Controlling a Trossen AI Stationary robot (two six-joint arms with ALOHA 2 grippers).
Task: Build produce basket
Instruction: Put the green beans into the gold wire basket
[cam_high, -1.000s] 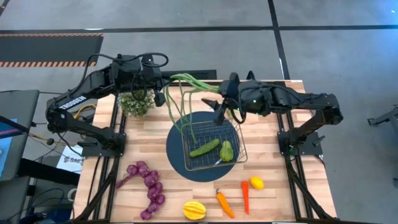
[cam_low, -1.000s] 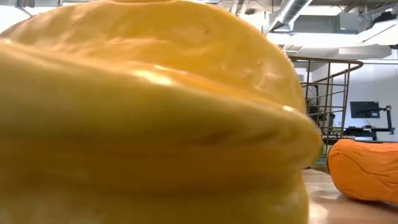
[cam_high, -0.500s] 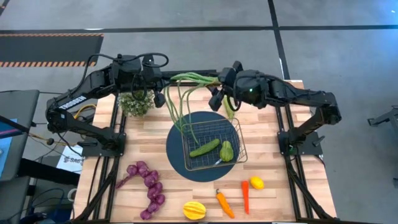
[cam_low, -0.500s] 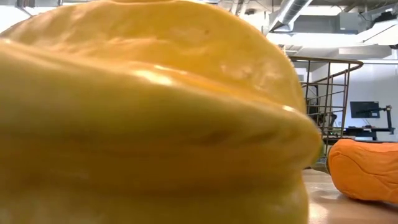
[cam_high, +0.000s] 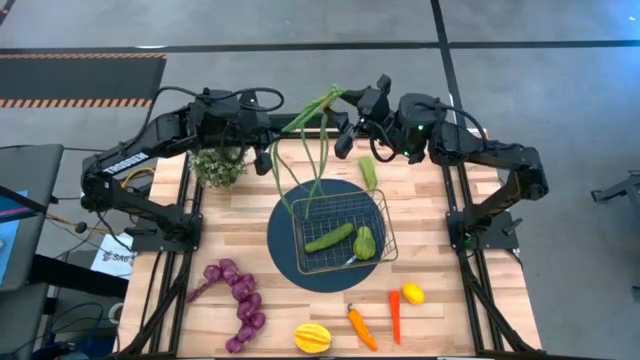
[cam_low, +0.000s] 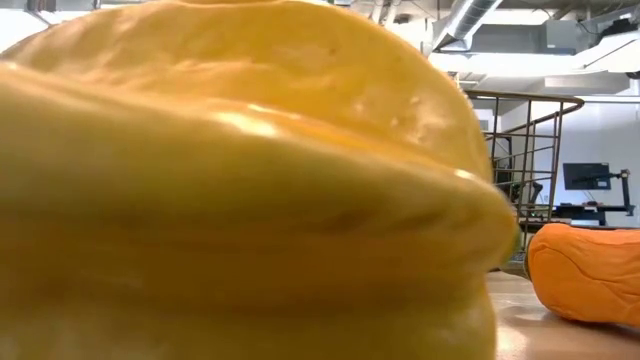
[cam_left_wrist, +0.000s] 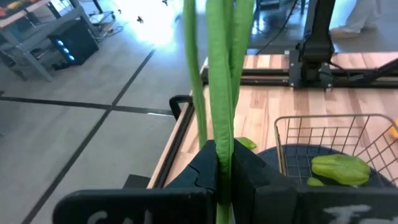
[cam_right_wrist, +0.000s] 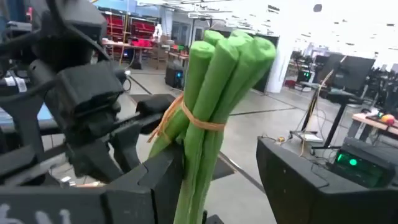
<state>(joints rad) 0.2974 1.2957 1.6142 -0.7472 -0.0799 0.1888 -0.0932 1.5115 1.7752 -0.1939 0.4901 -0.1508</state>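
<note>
The green bean bundle (cam_high: 305, 115) hangs in the air over the table's far edge, between my two grippers. My right gripper (cam_high: 345, 112) has its tied end and my left gripper (cam_high: 268, 140) is shut on a strand. Loose strands (cam_high: 318, 170) dangle toward the basket's far-left corner. The wire basket (cam_high: 385, 250) stands on a dark blue round mat (cam_high: 280, 250) and holds a green cucumber and a green pepper. Another green piece (cam_high: 368, 172) lies on the table beyond the mat. My left gripper pinches one thick bean strand (cam_left_wrist: 221, 134) between its two shut fingers (cam_left_wrist: 249, 171), lying across it. Thinner strands (cam_left_wrist: 196, 93) pass beside the fingers. The strand runs on past the fingers, clear of the table. My right gripper has the bundle's tied end (cam_right_wrist: 199, 149), just below the rubber band (cam_right_wrist: 198, 122), between its two fingers, against one finger (cam_right_wrist: 163, 180). The fingers point about level toward the table's left. The bundle's cut ends stick out past the fingertips, lifted clear.
Along the near edge lie a purple grape string (cam_high: 238, 300), a yellow ribbed fruit (cam_high: 312, 338), which fills the low view (cam_low: 230, 180), a carrot, a red chili (cam_high: 394, 315) and a lemon (cam_high: 412, 294). A potted plant (cam_high: 218, 165) stands far left.
My right gripper has risen and gone toward the table's far edge and a little left, tipping up to about level, carrying the bundle's tied end with it. The loose strands have been drawn up and hang straighter over the basket's far-left corner.
</note>
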